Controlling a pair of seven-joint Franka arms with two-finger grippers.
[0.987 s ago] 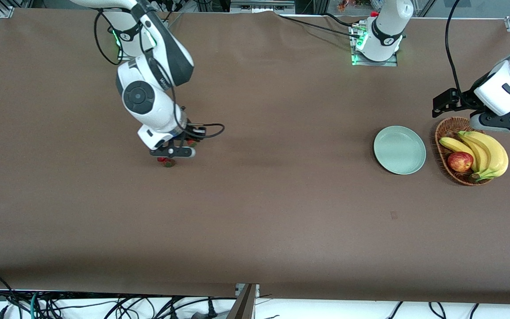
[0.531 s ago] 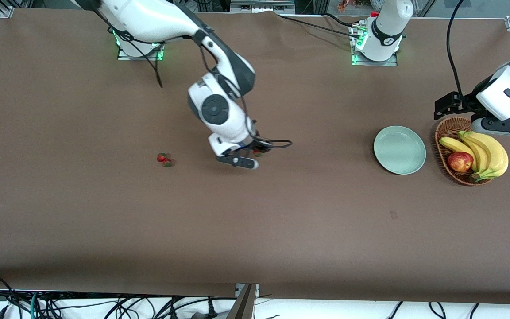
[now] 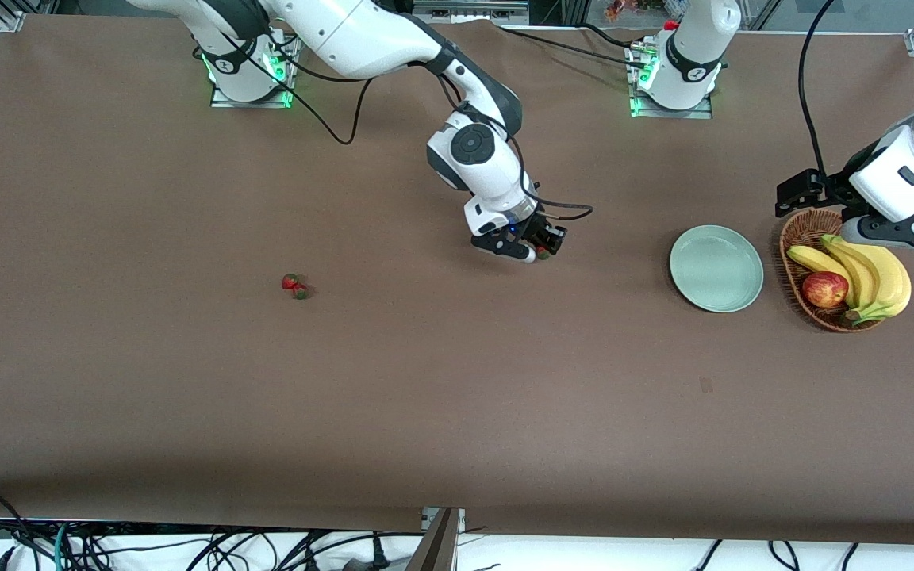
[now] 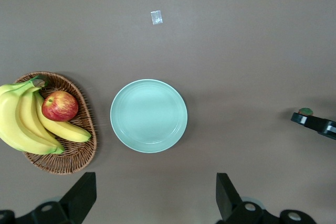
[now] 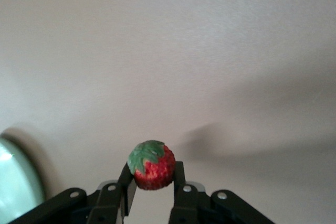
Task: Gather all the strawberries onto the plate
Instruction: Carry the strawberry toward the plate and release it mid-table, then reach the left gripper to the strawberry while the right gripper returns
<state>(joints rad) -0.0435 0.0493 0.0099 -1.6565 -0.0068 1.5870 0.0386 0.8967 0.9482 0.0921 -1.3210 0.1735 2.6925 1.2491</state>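
Observation:
My right gripper hangs over the middle of the table, shut on a strawberry with its green top showing. It is short of the mint-green plate, toward the right arm's end of it. Two more strawberries lie touching on the brown table, toward the right arm's end. The plate's rim shows at the edge of the right wrist view. My left gripper waits high up, open with nothing between its fingers, and looks down on the bare plate.
A wicker basket with bananas and a red-yellow apple stands beside the plate, toward the left arm's end. A small tape mark lies nearer to the front camera than the plate.
My right arm has lifted one strawberry from beside the other two and swung it toward the plate. The left arm has barely moved.

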